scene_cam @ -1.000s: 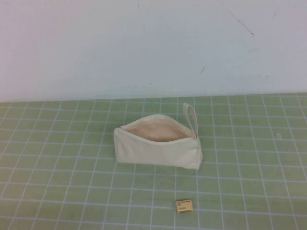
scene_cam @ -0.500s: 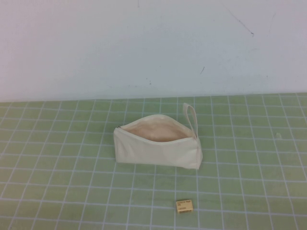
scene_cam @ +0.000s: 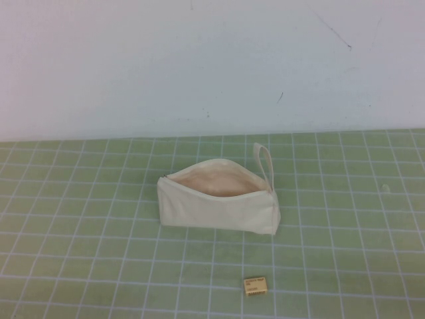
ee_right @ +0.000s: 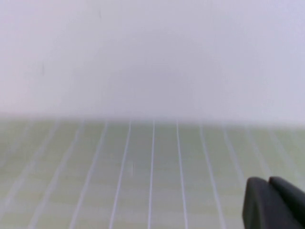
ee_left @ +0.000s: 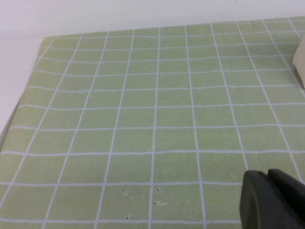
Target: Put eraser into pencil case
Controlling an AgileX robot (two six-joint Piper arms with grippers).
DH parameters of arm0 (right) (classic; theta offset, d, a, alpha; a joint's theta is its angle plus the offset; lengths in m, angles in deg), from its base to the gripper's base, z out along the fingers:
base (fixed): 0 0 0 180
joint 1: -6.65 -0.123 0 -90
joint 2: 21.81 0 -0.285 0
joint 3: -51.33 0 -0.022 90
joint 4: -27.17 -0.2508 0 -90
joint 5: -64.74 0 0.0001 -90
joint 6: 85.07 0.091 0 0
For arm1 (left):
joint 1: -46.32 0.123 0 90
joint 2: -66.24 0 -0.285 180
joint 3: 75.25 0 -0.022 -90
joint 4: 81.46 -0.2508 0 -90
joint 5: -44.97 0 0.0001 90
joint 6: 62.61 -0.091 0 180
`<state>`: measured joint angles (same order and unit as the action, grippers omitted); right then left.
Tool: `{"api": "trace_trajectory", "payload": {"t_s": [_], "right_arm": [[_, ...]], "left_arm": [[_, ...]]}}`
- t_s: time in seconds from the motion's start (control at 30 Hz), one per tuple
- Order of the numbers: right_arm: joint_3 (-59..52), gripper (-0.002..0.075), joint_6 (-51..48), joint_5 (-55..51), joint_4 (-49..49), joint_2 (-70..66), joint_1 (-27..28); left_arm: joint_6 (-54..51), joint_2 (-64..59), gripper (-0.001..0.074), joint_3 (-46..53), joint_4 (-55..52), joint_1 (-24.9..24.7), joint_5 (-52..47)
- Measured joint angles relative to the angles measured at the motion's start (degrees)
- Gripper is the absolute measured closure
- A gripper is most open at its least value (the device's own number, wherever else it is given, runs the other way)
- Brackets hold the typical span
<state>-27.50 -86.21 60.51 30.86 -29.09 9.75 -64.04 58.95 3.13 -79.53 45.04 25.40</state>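
Eraser [scene_cam: 255, 286], likely light and firm, suits a pinch across its short sides; left gripper [ee_left: 274, 200] and right gripper [ee_right: 274, 202] sit pressed together, away from it.

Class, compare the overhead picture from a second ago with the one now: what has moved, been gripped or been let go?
Nothing visibly changed. The eraser lies on the mat in front of the open pencil case, apart from it. Neither arm shows in the high view; the left gripper and right gripper each show only in their own wrist views, fingers together, holding nothing.
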Motion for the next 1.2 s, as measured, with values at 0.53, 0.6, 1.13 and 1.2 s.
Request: {"api": "trace_trajectory", "payload": {"t_s": [0.53,0.6,1.13,1.2], "right_arm": [[0.13,0.0726,-4.24,32.8,0.73,0.08,0.0],[2.76,0.0726,-5.16,28.92,2.79,0.08,0.0],[42.11,0.0726,-13.97,-28.57,-3.69,-24.85,0.0],[42.93,0.0726,-20.98,-31.41,-10.53,-29.15,0.0]], "left_arm": [[0.0,0.0,0.0737,0.0,0.0,0.0,0.0],[0.0,0.0,0.0737,0.0,0.0,0.0,0.0],[0.0,0.0,0.0737,0.0,0.0,0.0,0.0],[0.0,0.0,0.0737,0.0,0.0,0.0,0.0]]}}
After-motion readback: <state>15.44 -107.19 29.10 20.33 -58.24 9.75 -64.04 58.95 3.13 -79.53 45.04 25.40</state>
